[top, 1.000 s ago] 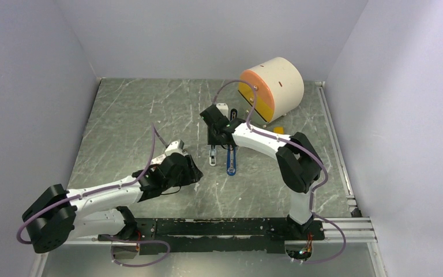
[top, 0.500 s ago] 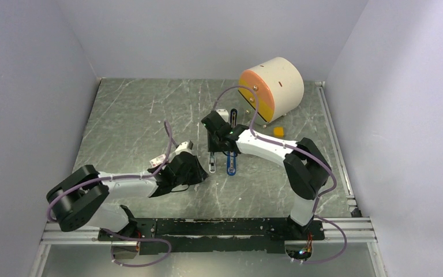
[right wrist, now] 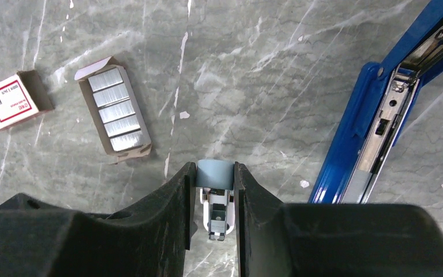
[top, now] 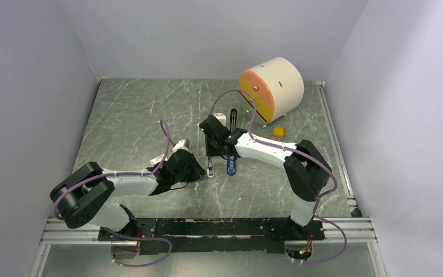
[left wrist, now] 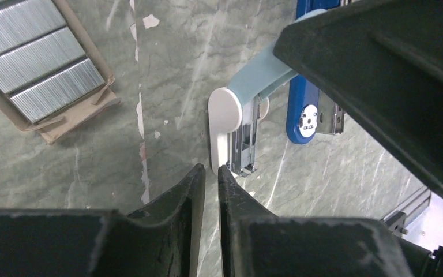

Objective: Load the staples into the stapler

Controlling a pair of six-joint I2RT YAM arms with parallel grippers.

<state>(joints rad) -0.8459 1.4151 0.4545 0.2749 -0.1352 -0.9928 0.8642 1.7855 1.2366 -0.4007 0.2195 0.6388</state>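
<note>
The staples (right wrist: 117, 118) lie as grey ribbed strips in an open cardboard tray, which also shows in the left wrist view (left wrist: 37, 63). The blue stapler (right wrist: 375, 115) lies open to the right, its metal channel showing; in the top view (top: 231, 165) it is mid-table. My right gripper (right wrist: 214, 167) is shut on the short pale-blue-and-white piece (right wrist: 214, 173), just left of the stapler. My left gripper (left wrist: 211, 168) is shut and empty, its tips right at the white end of that piece (left wrist: 225, 124). In the top view both grippers (top: 199, 171) (top: 212, 154) meet there.
A small red-and-white cardboard box (right wrist: 8, 101) lies left of the staple tray. A big beige cylinder with an orange face (top: 272, 86) stands at the back right, with a small yellow block (top: 278, 131) in front of it. Grey walls enclose the table.
My left arm has stretched right and brought its shut gripper up to the pale-blue-and-white piece. My right gripper has shifted slightly nearer with that piece.
</note>
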